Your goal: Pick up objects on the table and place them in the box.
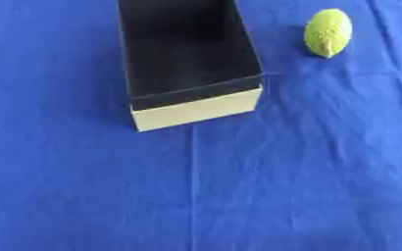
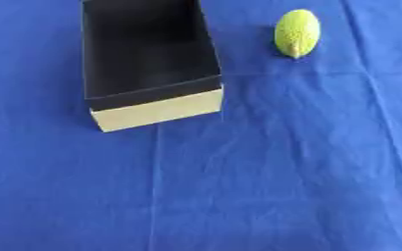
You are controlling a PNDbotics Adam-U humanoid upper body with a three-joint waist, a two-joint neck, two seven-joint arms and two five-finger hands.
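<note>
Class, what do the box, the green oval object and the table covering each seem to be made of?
Box: probably cardboard, with a matte beige wall outside and a dark lining.
Green oval object: rough, pebbled skin, perhaps a foam or plastic fruit; uncertain.
Blue covering: cloth, creased and wrinkled.

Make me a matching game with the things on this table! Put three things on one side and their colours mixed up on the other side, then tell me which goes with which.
Things:
1. box inside
2. fruit
3. cloth

Colours:
A. blue
B. black
C. yellow-green

Pairs: 1-B, 2-C, 3-A. The box stands open at the top of the view, dark inside with a pale near wall. The fruit lies to its right, apart from it. The cloth covers the whole table.
</note>
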